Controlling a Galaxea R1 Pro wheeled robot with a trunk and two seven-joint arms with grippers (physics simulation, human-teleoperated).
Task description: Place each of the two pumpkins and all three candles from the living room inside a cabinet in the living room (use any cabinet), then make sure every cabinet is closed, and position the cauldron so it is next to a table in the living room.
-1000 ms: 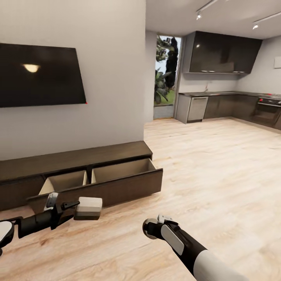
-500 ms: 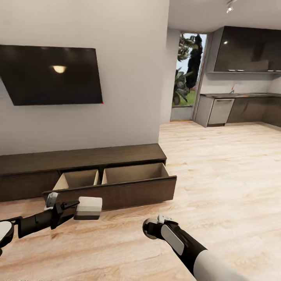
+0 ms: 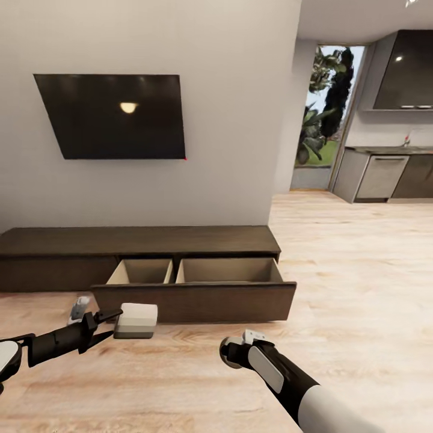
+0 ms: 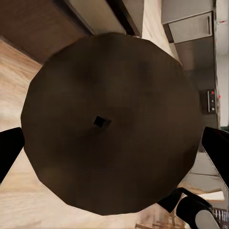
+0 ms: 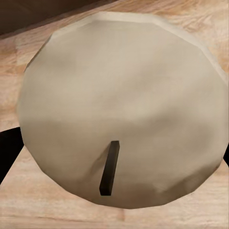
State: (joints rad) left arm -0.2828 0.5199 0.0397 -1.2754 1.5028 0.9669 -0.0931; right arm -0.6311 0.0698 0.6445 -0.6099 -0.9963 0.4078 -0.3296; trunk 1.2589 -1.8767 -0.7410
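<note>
The long dark-brown cabinet stands against the wall ahead. Its right front is pulled out, and the two beige compartments inside show nothing in them. My left gripper is shut on a stubby candle, held above the floor in front of the cabinet. In the left wrist view that candle is a dark-brown disc with a tiny wick between the two black fingers. My right gripper is shut on a beige candle with a dark wick. The pumpkins, cauldron and table are out of view.
A dark television hangs on the wall above the cabinet. Light wooden floor runs right toward a kitchen with dark units and a glass door with plants behind it.
The camera has turned left, so the cabinet and television now sit further right and more square-on. Both arms keep their pose and their candles.
</note>
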